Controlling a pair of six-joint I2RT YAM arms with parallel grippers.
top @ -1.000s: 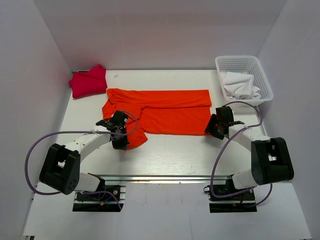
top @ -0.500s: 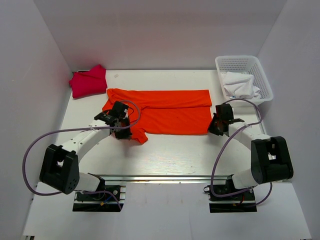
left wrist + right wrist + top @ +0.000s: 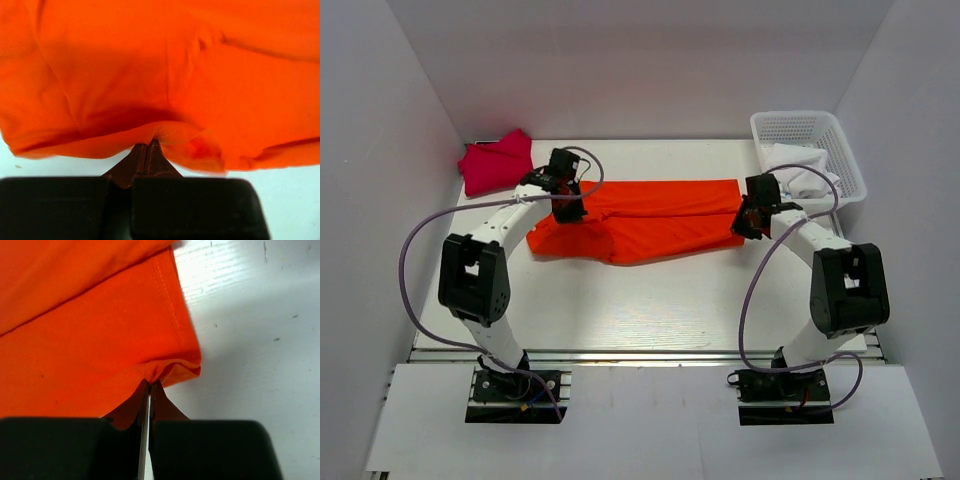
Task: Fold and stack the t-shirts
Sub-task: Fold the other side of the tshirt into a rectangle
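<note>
The orange t-shirt (image 3: 650,222) lies across the middle of the table, folded lengthwise, its near edge lifted and carried toward the back. My left gripper (image 3: 565,205) is shut on the shirt's left near edge; the wrist view shows the orange fabric (image 3: 160,90) pinched at the tips of that left gripper (image 3: 148,145). At the shirt's right end my right gripper (image 3: 750,220) holds the hem (image 3: 172,315), which bunches between the tips of the right gripper (image 3: 150,382). The crimson-pink t-shirt (image 3: 497,163) sits bundled at the back left corner.
A white mesh basket (image 3: 810,130) holding a white cloth (image 3: 803,170) stands at the back right, close to my right arm. White walls enclose the table on three sides.
Both grippers have moved toward the back of the table, dragging the orange shirt's near edge over itself. The right gripper closed on the hem during this second.
</note>
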